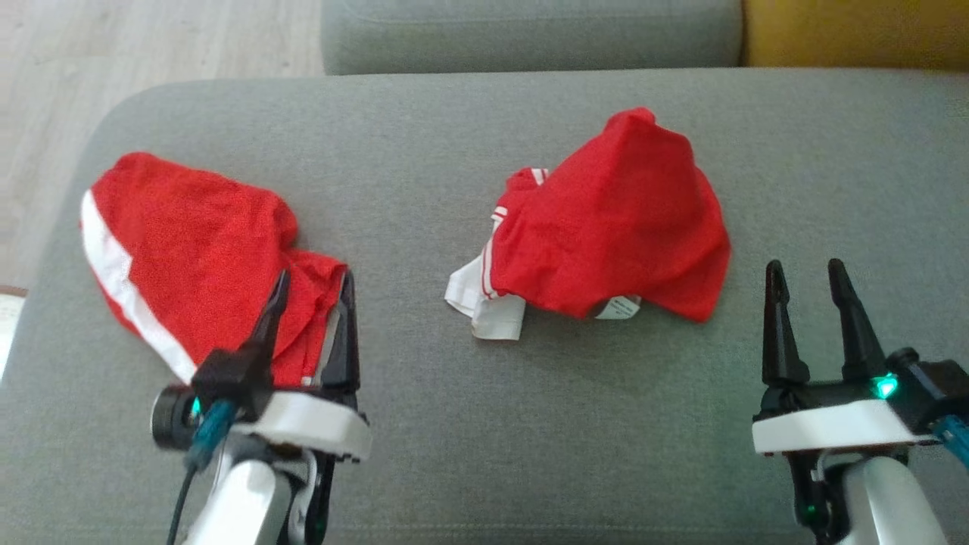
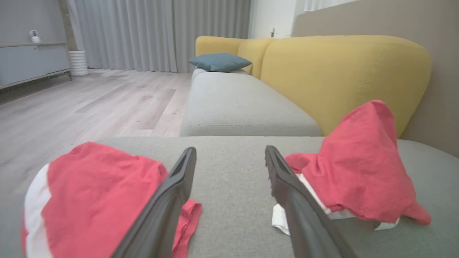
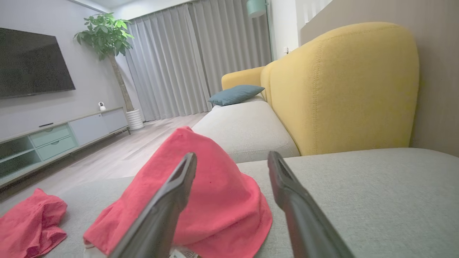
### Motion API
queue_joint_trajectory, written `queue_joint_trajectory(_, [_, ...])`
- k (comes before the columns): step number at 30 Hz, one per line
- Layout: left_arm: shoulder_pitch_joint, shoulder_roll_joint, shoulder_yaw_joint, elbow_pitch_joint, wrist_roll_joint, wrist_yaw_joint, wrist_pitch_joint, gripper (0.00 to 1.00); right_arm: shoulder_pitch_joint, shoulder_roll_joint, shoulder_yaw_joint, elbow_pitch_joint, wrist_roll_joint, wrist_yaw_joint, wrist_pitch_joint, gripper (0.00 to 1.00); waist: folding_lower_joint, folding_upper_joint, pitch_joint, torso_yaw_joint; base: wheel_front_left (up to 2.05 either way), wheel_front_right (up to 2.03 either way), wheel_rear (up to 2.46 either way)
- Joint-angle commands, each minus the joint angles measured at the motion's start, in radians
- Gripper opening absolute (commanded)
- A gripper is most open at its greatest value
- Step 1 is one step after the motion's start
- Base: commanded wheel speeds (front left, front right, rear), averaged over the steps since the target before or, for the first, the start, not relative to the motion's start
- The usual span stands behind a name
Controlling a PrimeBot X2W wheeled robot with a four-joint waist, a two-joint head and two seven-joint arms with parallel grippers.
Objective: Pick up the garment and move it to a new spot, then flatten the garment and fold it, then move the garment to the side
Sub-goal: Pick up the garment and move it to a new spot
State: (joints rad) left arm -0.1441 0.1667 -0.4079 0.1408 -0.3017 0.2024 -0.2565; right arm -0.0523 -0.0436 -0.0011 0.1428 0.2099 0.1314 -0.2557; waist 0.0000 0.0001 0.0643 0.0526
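Both grippers are held with jaws spread, empty: left gripper [image 1: 315,276] at the striped red garment [image 1: 189,242], right gripper [image 1: 804,266] near the heaped red garment [image 1: 621,219]; the garments are laid apart on the grey sofa [image 1: 454,424].

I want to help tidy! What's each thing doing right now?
Red fabric garment with white stripe: crumpled, unfolded.
Red fabric garment with white trim: bunched into a peak.
Dark-fingered left gripper: open, empty.
Dark-fingered right gripper: open, empty.
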Motion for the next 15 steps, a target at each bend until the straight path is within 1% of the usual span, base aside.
queue_joint_trajectory(1, [-0.042, -0.004, 0.056, -0.051, 0.009, 0.003, -0.005, 1.0, -0.022, -0.007, 0.027, -0.028, -0.011, -0.001, -0.006, 1.0, 0.0, -0.0001, -0.004, 0.007, 0.0, 0.0, 0.0])
queue_joint_trajectory(6, [0.012, -0.041, 0.087, -0.068, 0.051, -0.032, -0.005, 1.0, -0.014, -0.007, 0.029, -0.02, -0.031, -0.001, -0.006, 1.0, 0.0, -0.0001, -0.007, 0.017, 0.0, 0.0, 0.0])
queue_joint_trajectory(12, [0.016, -0.072, 0.119, -0.059, 0.083, -0.071, -0.005, 1.0, -0.021, -0.007, 0.039, -0.016, -0.047, -0.001, -0.006, 1.0, 0.0, -0.0001, 0.002, 0.021, 0.0, 0.0, 0.0])
queue_joint_trajectory(15, [0.017, -0.084, 0.126, -0.051, 0.095, -0.089, -0.005, 1.0, -0.025, -0.007, 0.064, -0.015, -0.064, -0.001, -0.006, 1.0, 0.0, -0.0001, 0.012, 0.027, 0.0, 0.0, 0.0])
